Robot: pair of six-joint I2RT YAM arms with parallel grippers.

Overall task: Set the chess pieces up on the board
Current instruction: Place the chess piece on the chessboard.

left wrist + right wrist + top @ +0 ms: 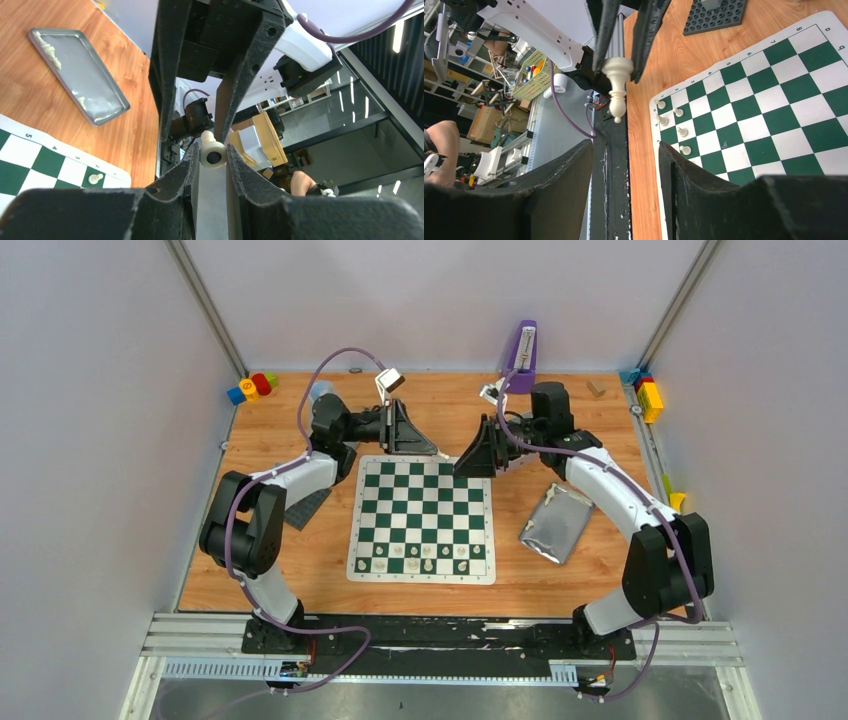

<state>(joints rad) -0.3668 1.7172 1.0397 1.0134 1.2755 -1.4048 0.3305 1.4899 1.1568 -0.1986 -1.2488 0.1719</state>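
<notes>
My left gripper (213,159) is shut on a cream chess piece (213,152), pinched at its round base between the fingertips. It hangs over the far edge of the green and white board (422,505). In the right wrist view the same piece (617,86) sticks out from the left gripper's fingers. My right gripper (626,150) faces it, open with nothing between its fingers, close to the piece and not touching it. In the top view the left gripper (432,449) and right gripper (460,462) meet tip to tip. Several pieces (420,558) stand on the board's near rows.
A silver tray (556,523) lies right of the board, with a few pieces (50,50) left in it. A dark grey studded plate (305,508) sits left of the board. A purple stand (523,355) and coloured blocks (252,387) line the far edge.
</notes>
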